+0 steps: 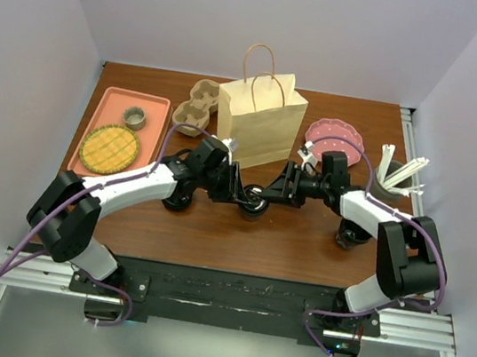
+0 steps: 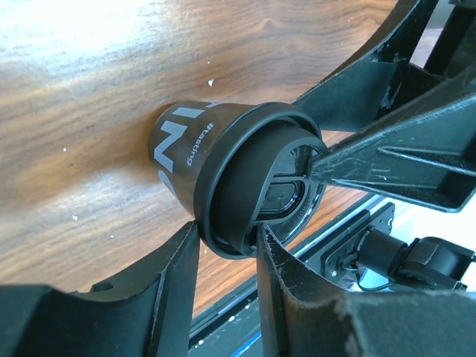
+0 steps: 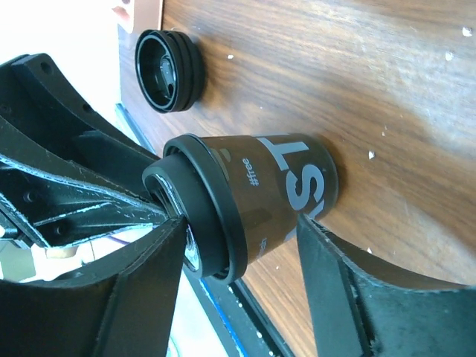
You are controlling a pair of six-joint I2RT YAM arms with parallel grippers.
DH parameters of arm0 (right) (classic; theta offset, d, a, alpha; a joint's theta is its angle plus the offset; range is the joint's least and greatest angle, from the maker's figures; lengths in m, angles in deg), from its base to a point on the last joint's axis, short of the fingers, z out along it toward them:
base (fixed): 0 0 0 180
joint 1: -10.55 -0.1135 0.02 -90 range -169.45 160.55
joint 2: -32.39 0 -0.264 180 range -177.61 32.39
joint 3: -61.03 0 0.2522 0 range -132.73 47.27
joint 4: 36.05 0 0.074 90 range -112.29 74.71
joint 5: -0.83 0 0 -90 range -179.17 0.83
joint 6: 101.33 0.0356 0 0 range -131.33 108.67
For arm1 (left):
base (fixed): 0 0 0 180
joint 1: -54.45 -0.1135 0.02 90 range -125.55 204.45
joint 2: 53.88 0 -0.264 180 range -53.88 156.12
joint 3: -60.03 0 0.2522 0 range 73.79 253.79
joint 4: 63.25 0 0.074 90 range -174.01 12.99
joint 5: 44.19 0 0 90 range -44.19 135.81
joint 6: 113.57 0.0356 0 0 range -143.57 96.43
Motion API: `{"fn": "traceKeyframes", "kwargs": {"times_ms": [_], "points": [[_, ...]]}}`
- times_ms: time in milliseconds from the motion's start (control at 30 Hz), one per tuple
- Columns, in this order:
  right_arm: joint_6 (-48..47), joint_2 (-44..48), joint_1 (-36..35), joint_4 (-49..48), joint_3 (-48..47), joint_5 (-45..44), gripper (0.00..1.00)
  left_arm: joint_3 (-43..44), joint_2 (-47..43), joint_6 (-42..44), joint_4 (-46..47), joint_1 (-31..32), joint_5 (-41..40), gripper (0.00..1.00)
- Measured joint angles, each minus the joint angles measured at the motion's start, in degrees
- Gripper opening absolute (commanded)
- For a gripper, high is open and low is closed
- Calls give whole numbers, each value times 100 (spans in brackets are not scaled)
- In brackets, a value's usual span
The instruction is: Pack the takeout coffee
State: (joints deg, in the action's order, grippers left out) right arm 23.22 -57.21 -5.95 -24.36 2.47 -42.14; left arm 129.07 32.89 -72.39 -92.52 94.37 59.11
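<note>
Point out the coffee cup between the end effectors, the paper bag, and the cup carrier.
coffee cup (image 3: 290, 178), right wrist view, on its lettered side wall
paper bag (image 1: 259, 128), top view, on its front face
cup carrier (image 1: 197, 105), top view, on its middle

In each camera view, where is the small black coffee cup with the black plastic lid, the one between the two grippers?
Top external: the black coffee cup is at the centre, just in front of the tan paper bag.
Left wrist: the black coffee cup fills the centre, with its lid turned toward the camera.
Right wrist: the black coffee cup is at the centre, with its lid on the left.
Shared landmark: the brown wooden table under it.
</note>
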Motion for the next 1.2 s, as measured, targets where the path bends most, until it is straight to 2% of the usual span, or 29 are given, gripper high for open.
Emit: {"fn": "traceKeyframes", "kwargs": {"times_ms": [167,567,633,733,833,967,1200], "points": [[44,205,0,190,2,-127,69,31,4,-184,-76,28,-2,38],[188,387,-153,-35,184,-223,69,247,160,-415,-273,35,-7,38],[170,385,-203,-33,195,-299,64,262,164,-422,-293,35,-4,38],[83,323,-289,-17,205,-411,49,269,168,-446,-306,35,-4,38],[-50,173,-291,-11,160,-372,42,269,164,-461,-308,33,-11,45],[-481,-103,-337,306,-219,-149,39,273,57,-262,-505,28,-59,50],[-1329,-632,-407,1180,-977,225,38,278,-463,378,-1292,-55,-192,51]]}}
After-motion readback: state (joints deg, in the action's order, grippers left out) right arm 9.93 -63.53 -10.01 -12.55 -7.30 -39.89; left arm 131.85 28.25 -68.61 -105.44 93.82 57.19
